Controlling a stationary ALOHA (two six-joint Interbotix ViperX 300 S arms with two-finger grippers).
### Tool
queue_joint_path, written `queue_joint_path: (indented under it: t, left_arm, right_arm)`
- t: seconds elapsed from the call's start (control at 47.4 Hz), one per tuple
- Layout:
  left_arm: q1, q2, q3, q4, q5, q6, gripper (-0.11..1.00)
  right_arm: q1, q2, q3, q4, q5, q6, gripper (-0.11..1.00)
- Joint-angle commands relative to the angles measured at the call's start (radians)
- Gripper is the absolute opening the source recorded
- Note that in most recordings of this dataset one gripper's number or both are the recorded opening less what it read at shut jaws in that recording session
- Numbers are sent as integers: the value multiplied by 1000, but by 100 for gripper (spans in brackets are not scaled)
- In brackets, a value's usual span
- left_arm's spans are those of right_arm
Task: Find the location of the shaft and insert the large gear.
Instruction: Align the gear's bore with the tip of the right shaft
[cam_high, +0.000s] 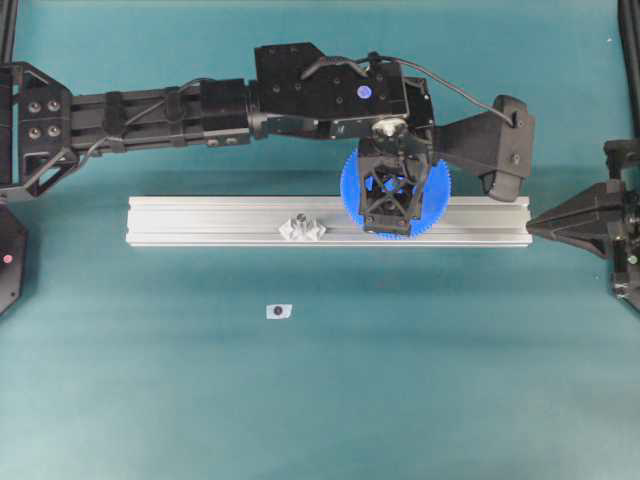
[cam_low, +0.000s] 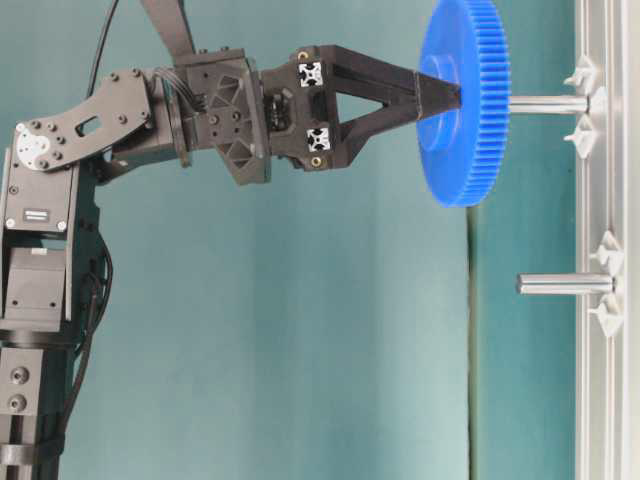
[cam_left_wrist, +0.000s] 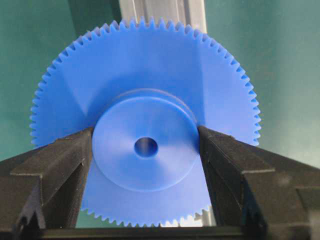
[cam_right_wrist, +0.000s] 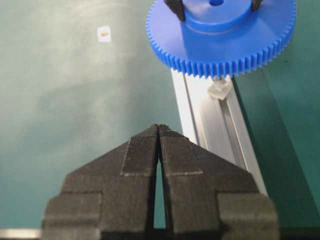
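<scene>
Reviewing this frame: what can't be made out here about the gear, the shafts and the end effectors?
- Whether the shaft has entered the large gear: the disc hides its tip in the table-level view; overhead, the left end effector covers the hole.
- The shaft in the left wrist view: behind the gear.
- The small item on the mat: too small overhead to identify.
- The right end effector: cut off by the overhead edge.

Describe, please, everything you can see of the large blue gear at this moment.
The large gear is a bright blue disc, plastic by its look, with fine teeth all round the rim, a raised round hub and a small centre hole. The left gripper clamps the hub from both sides with its fingers. The gear hangs over the aluminium rail, its flat face towards the rail, close to the tip of a shaft; whether they touch I cannot tell.
</scene>
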Motion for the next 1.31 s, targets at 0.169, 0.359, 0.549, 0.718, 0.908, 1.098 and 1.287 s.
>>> queue_joint_path:
  t: [0.169, 0.359, 0.549, 0.718, 0.908, 1.098, 1.287]
  left_arm:
    - [2, -23, -29, 2, -5, 2, 70]
    - [2, -11, -29, 2, -3, 14, 70]
    - [2, 3, -29, 2, -5, 21, 70]
    - [2, 15, -28, 2, -3, 20, 70]
    - [8, 21, -26, 2, -6, 20, 70]
    - [32, 15, -26, 2, -5, 21, 70]
    - [48, 14, -26, 2, -5, 21, 70]
  right_arm:
    - [0, 5, -9, 0, -6, 9, 2]
    - [-2, 5, -6, -2, -5, 9, 2]
    - [0, 5, -6, -2, -6, 9, 2]
    - [0, 5, -3, 0, -6, 9, 2]
    - [0, 5, -2, 0, -6, 9, 2]
    - [0, 3, -2, -2, -5, 9, 2]
    - [-2, 3, -2, -2, -6, 9, 2]
